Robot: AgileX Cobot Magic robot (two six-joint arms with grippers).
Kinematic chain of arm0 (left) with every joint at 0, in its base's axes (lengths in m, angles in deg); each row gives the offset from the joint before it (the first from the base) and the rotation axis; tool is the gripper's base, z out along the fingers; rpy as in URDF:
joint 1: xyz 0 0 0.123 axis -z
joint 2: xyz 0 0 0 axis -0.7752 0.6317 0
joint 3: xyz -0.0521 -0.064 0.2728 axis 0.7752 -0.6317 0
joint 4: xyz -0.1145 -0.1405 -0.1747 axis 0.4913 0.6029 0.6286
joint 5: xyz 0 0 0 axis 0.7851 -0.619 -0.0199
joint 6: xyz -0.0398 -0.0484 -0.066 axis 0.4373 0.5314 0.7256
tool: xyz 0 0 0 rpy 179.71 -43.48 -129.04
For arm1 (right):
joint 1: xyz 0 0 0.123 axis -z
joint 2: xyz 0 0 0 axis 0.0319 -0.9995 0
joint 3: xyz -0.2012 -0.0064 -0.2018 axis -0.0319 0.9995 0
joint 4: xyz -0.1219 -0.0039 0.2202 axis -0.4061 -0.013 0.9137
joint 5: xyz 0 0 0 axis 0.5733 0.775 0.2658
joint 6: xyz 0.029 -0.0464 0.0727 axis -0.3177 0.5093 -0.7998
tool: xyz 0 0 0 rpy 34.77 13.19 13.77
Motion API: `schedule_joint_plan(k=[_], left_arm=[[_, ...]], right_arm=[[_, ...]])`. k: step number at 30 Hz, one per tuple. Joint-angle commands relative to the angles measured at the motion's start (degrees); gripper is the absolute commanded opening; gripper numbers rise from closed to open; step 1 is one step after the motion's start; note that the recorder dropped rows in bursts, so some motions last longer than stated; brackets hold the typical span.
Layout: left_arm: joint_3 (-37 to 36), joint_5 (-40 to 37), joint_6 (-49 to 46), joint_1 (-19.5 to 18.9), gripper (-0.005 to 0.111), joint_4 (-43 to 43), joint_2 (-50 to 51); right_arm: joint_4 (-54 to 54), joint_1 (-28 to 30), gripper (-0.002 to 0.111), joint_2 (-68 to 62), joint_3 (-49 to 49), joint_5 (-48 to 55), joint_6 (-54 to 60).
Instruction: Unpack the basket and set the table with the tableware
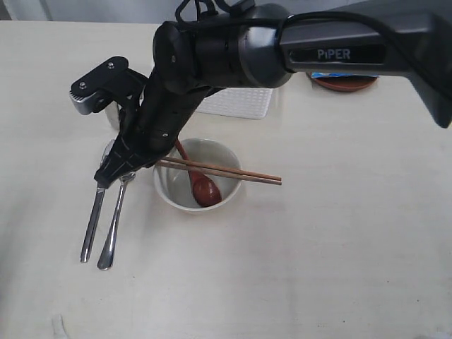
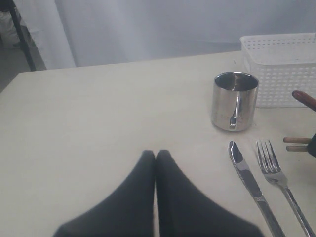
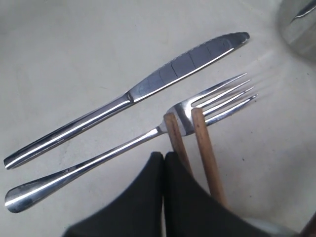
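Observation:
The steel knife [image 1: 90, 229] and fork [image 1: 113, 233] lie side by side on the table [image 1: 318, 247], left of the white bowl [image 1: 167, 191]. A reddish-brown spoon [image 1: 205, 189] rests in the bowl and two chopsticks [image 1: 233, 171] lie across its rim. My right gripper [image 1: 103, 181] reaches across from the right and hangs shut and empty just over the fork [image 3: 123, 145], beside the chopsticks' ends [image 3: 205, 148]. The right arm hides most of the basket [image 1: 240, 104]. My left gripper [image 2: 155, 154] is shut and empty over bare table, short of the steel cup [image 2: 235, 101].
A small brown plate [image 1: 346, 83] with a blue bag [image 1: 330, 74] on it sits at the back right. In the left wrist view the basket [image 2: 281, 69] stands just behind the cup. The right arm spans the back of the table.

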Motion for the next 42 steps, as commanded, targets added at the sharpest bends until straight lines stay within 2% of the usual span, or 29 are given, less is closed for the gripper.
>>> schedule_joint_plan(k=[1, 8, 18, 22, 28, 29, 32, 36, 38, 42], left_arm=[[-0.1, 0.0, 0.1, 0.3, 0.0, 0.1, -0.1], [-0.1, 0.0, 0.1, 0.3, 0.0, 0.1, -0.1], [-0.1, 0.0, 0.1, 0.3, 0.0, 0.1, -0.1], [-0.1, 0.0, 0.1, 0.3, 0.0, 0.1, -0.1], [-0.1, 0.0, 0.1, 0.3, 0.0, 0.1, -0.1], [-0.1, 0.0, 0.1, 0.3, 0.0, 0.1, -0.1], [-0.1, 0.0, 0.1, 0.3, 0.0, 0.1, -0.1], [-0.1, 0.0, 0.1, 0.3, 0.0, 0.1, -0.1], [-0.1, 0.0, 0.1, 0.3, 0.0, 0.1, -0.1], [-0.1, 0.0, 0.1, 0.3, 0.0, 0.1, -0.1]], right_arm=[[-0.9, 0.0, 0.0, 0.0, -0.4, -1.3, -0.6], [-0.9, 0.0, 0.0, 1.1, -0.4, -0.6, -1.3], [-3.9, 1.8, 0.0, 16.0, -0.4, -0.3, 0.4], [-7.0, 8.3, 0.0, 21.2, -0.4, 0.0, -2.3], [-6.6, 22.6, 0.0, 22.4, -0.3, 6.9, 1.4], [-5.5, 24.2, 0.002, 21.9, -0.3, 7.9, 3.1], [0.8, 28.0, 0.021, 19.9, -0.3, 10.1, 11.2], [8.1, 28.8, 0.064, 16.4, -0.3, 9.2, 22.9], [9.2, 27.9, 0.067, 14.7, -0.3, 6.7, 25.3], [9.3, 26.7, 0.054, 10.7, -0.3, 2.8, 30.3]])
